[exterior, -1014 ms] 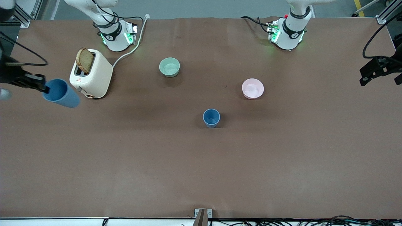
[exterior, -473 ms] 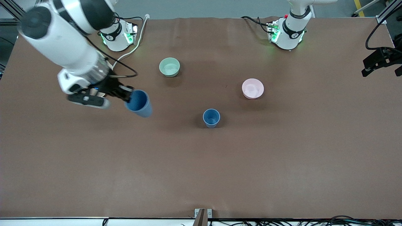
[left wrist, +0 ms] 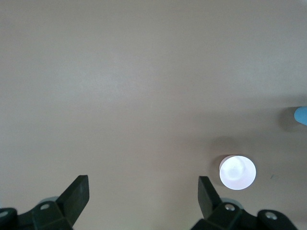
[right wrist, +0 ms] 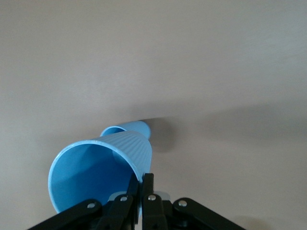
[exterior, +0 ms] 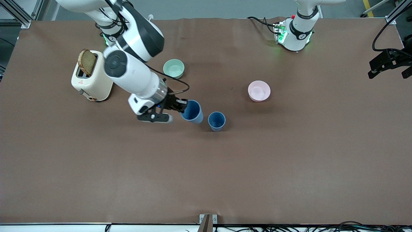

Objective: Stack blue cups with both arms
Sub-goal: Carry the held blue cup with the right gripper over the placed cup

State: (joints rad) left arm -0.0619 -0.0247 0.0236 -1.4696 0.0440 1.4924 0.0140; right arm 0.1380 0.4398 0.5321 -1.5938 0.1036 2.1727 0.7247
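Right pincer pinching blue cup rim

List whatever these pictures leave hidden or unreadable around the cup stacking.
- Left end effector: cut off by the front view's edge, its tips alone in the left wrist view, apart.
- Standing blue cup: mostly hidden in the right wrist view by the held blue cup.
- Right end effector: its pinch on the held cup's rim is too small in the front view.
- Toaster: partly covered by the right arm.
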